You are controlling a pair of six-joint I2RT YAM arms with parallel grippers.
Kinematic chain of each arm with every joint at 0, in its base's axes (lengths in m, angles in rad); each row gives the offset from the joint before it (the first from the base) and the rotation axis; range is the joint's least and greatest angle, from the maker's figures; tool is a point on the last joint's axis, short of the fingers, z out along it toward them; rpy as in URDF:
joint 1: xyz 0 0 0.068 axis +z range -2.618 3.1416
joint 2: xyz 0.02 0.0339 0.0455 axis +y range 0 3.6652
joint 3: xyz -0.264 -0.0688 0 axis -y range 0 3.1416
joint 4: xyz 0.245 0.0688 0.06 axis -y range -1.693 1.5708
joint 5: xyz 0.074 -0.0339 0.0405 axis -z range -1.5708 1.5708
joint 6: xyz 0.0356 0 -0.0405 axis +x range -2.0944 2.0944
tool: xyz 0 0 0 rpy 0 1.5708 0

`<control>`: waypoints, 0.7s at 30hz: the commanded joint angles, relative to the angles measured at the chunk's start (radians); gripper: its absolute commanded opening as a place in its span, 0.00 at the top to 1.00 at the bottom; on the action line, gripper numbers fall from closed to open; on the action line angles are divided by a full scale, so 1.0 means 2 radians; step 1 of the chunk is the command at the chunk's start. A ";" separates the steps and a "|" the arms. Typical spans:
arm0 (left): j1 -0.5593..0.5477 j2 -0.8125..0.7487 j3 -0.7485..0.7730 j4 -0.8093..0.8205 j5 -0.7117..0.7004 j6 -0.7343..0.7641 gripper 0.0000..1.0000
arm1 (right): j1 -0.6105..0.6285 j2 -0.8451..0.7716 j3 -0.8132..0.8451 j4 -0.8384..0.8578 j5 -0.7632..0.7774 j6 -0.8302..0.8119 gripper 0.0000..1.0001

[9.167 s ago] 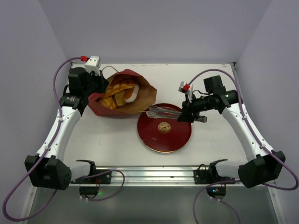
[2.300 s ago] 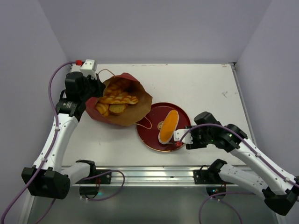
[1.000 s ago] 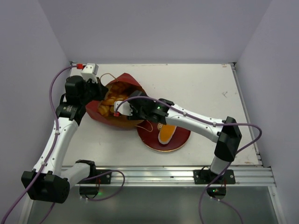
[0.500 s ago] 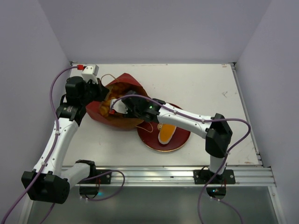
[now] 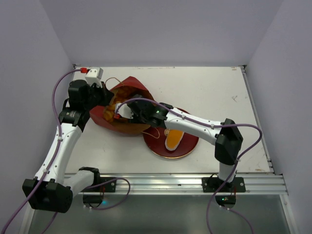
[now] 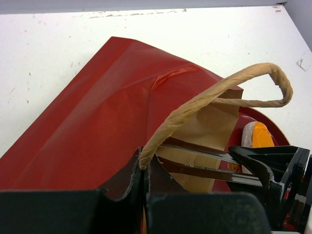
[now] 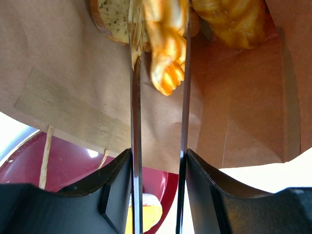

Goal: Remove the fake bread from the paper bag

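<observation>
The dark-red paper bag (image 5: 100, 117) lies on its side, mouth toward the plate, and also shows in the left wrist view (image 6: 97, 112). My left gripper (image 5: 103, 97) is shut on its tan cord handle (image 6: 219, 90) at the rim. My right gripper (image 5: 131, 112) is part open around metal tongs (image 7: 135, 146) that reach into the bag's brown inside (image 7: 73, 63). The tong blades stand on either side of a golden twisted bread stick (image 7: 163, 44). A round tan slice (image 7: 109, 19) and another loaf (image 7: 234, 19) lie deeper inside. An orange bread slab (image 5: 174, 138) lies on the plate.
The round dark-red plate (image 5: 156, 146) sits just in front of the bag's mouth, under my right forearm. The second cord handle (image 7: 46, 156) trails onto the plate. White walls close in the table at the left, back and right.
Since 2.3 s ago my right arm has swung from the plate to the bag and pushed the tongs inside. Over the last half second almost nothing moved. The left gripper keeps its hold.
</observation>
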 commanded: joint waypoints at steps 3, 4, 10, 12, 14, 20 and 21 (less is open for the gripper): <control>0.000 -0.012 0.005 0.021 0.005 -0.006 1.00 | 0.002 -0.041 0.003 0.007 -0.012 0.012 0.52; 0.000 -0.012 0.005 0.021 0.005 -0.006 1.00 | 0.002 -0.041 0.004 0.007 -0.011 0.013 0.52; 0.000 -0.014 0.005 0.019 0.005 -0.005 1.00 | 0.004 -0.036 0.002 0.010 -0.007 0.009 0.52; 0.000 -0.015 0.006 0.019 0.007 -0.006 1.00 | 0.004 -0.030 0.002 0.010 -0.006 0.009 0.51; 0.000 -0.017 0.007 0.018 0.007 -0.007 1.00 | 0.004 -0.022 0.002 0.012 -0.004 0.009 0.51; 0.000 -0.019 0.010 0.014 0.008 -0.006 1.00 | 0.004 -0.003 0.006 0.019 0.013 0.002 0.51; 0.000 -0.019 0.010 0.014 0.008 -0.006 1.00 | 0.004 0.000 0.007 0.018 0.013 0.002 0.51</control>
